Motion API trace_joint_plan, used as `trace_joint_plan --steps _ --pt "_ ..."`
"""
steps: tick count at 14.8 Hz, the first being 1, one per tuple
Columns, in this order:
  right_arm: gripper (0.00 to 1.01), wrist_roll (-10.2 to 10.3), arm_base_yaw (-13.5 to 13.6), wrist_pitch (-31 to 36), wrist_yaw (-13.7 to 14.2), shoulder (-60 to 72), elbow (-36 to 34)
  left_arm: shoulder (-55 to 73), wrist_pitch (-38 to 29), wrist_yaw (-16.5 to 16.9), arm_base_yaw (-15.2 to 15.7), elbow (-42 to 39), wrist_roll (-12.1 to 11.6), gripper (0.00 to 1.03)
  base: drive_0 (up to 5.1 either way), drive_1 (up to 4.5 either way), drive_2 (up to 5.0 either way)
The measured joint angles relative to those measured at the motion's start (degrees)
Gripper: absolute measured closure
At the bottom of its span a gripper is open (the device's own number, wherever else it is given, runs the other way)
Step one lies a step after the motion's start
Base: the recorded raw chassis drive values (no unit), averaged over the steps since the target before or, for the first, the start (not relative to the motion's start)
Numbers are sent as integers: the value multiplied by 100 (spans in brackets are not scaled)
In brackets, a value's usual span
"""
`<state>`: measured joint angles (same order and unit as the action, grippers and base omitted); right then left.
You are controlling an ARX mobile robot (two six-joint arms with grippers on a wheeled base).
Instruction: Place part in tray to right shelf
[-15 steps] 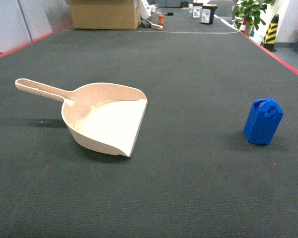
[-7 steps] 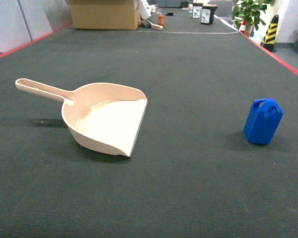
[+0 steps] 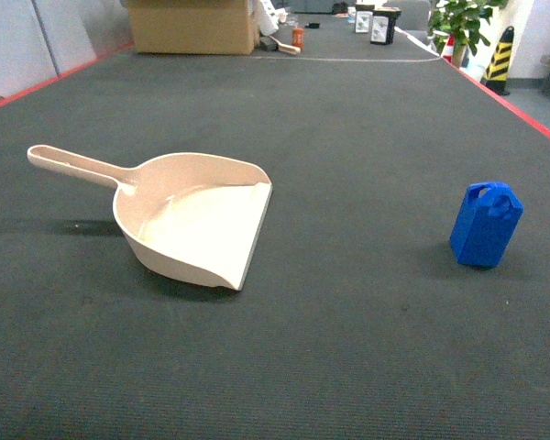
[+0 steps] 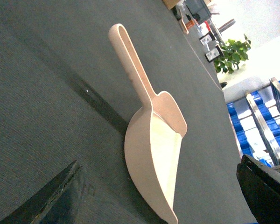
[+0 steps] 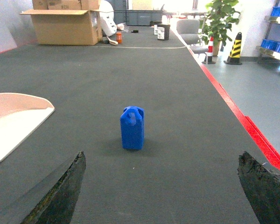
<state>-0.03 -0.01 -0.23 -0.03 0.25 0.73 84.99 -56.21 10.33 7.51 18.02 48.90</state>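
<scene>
While the part (image 3: 486, 225) stands upright and alone on the dark bench (image 3: 348, 348), nothing of the task is done yet (judged from the layout): the tray (image 3: 197, 220) lies empty, well left of the part, lip facing it, handle pointing away to the far left.

Left to do, approx.: grasp part, set it in tray, lift tray, carry it to the right shelf. A steel rack w/ blue crates (image 4: 245, 128) shows at the edge of the left wrist view, beyond the bench; whether it is the target shelf cannot be told.

Tools: right tool (image 5: 161, 196) is spread wide, its dark fingers (image 5: 60, 191) at either lower corner of its view w/ the part centred ahead, not touched. Left tool (image 4: 154, 205) likewise spread, finger tips at both lower corners, tray just ahead, no contact.

Room: open carpet-like surface all round the part; nothing between part and tray. Red edging (image 5: 242, 126) marks the bench border right of the part, w/ floor beyond. A cardboard box (image 3: 192, 26), a plant (image 5: 218, 21) and a striped cone (image 5: 235, 44) sit far behind the part, clear of any reach path.
</scene>
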Motion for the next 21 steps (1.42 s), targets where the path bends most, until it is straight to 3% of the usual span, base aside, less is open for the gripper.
trace_joint_plan --steps 3,5,12,13,15,18,21 --pt "3 0 0 -2 0 0 0 1641 96 -238 -225 1152 516 5 0 0 0" --pt "3 0 0 0 0 0 0 1912 321 -610 -326 1714 772 5 0 0 0" --pt "3 0 0 -2 0 0 0 1897 87 -702 -330 1718 804 5 0 0 0" --pt "3 0 0 -4 0 0 0 2251 -356 -671 -278 1965 708 5 0 0 0" --pt "3 0 0 -4 0 0 0 2977 -317 -426 -66 2677 621 5 0 0 0" --pt "3 0 0 -4 0 0 0 3834 -181 -262 295 3744 782 5 0 0 0" --pt "3 0 0 -2 0 0 0 4343 144 11 326 4575 890 5 0 0 0"
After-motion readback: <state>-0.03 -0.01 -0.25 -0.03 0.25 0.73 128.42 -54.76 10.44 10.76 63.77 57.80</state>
